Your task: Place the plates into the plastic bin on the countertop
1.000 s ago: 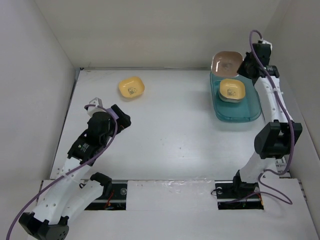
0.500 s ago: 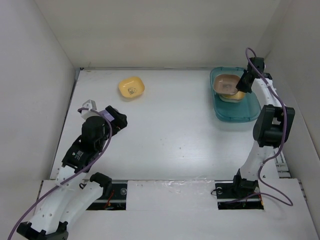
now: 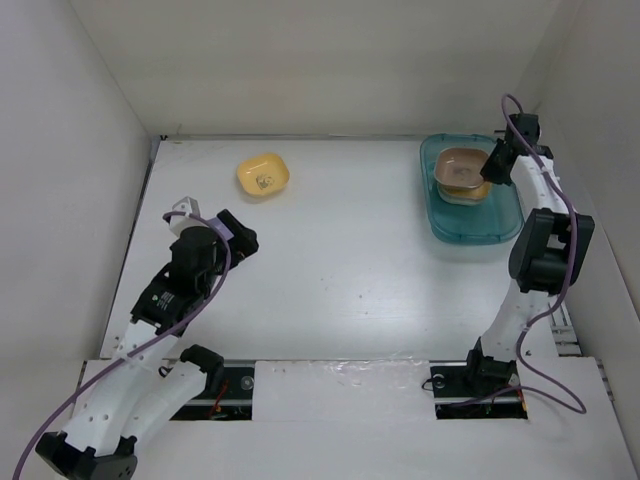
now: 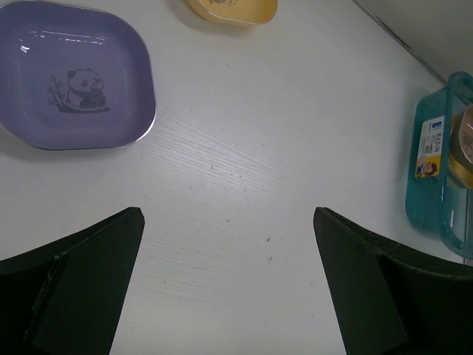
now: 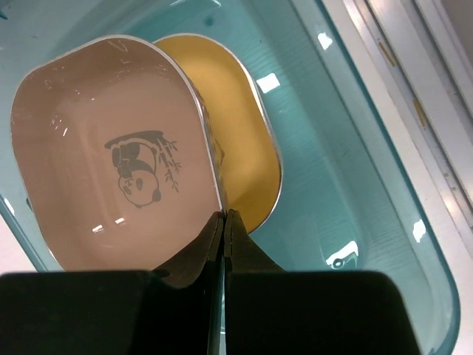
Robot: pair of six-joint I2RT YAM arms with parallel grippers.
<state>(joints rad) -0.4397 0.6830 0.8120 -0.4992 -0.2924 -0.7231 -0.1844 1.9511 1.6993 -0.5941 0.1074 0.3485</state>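
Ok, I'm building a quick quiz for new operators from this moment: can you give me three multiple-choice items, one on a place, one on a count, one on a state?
1. Where is the brown plate?
A) held up by the left arm
B) in the plastic bin, above a yellow plate
C) leaning on the back wall

2. How many yellow plates show in the top view?
A) two
B) three
C) four

3. How is the left gripper?
A) shut on a plate
B) shut on nothing
C) open and empty

Answers:
1 B: the right wrist view shows it inside the teal walls, pinched at its rim by the right gripper.
2 A: one sits in the bin, and the other yellow plate lies on the countertop.
3 C: its fingers stand wide apart with only countertop between them.
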